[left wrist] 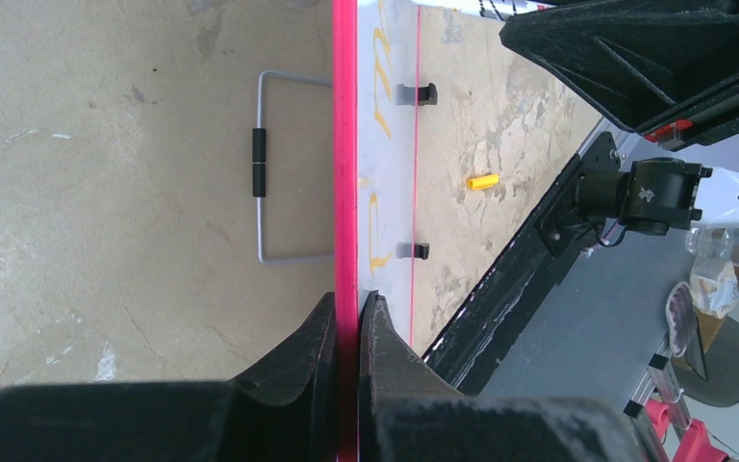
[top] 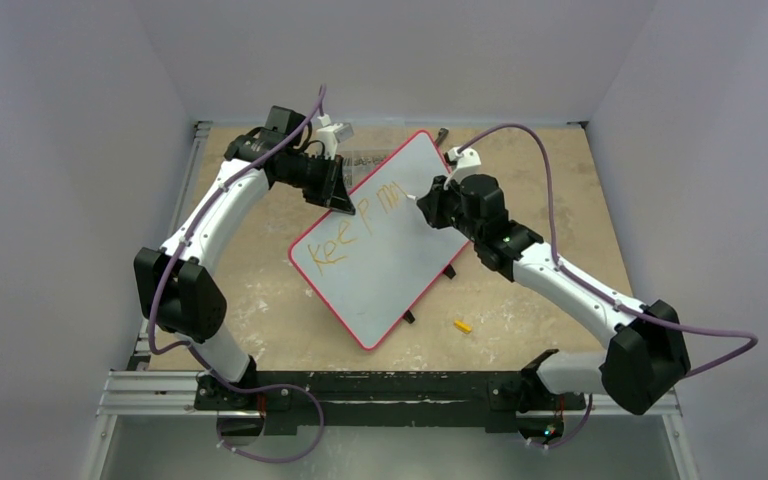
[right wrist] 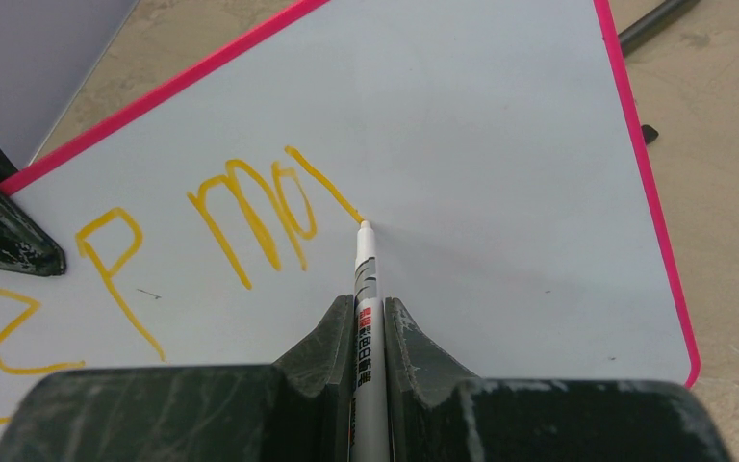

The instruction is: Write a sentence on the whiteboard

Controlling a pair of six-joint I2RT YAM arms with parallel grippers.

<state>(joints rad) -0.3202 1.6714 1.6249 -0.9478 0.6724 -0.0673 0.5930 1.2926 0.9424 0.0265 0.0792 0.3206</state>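
While my left gripper (left wrist: 348, 302) pinches the whiteboard's (right wrist: 481, 125) red edge to steady it, my right gripper (right wrist: 368, 308) clamps the pen (right wrist: 366, 265), tip touching the unfinished sentence (right wrist: 267, 236) mid-frame.

Left arm (top: 222, 205): my base sits at near left; elbow out to the left, forearm reaching far and inward to the right.
Left gripper (left wrist: 346, 300): rolled on its side; fingers closed on the red frame of the whiteboard (left wrist: 345, 144), one finger on each side of the edge.
Right arm (top: 572, 288): my base sits at near right; elbow out to the right, forearm angled far and left.
Right gripper (right wrist: 369, 306): pitched down toward the board face; fingers clamped on the marker (right wrist: 366, 252), barrel between them, tip out ahead and touching the surface.
Separation: my two grippers are near each other, not touching.
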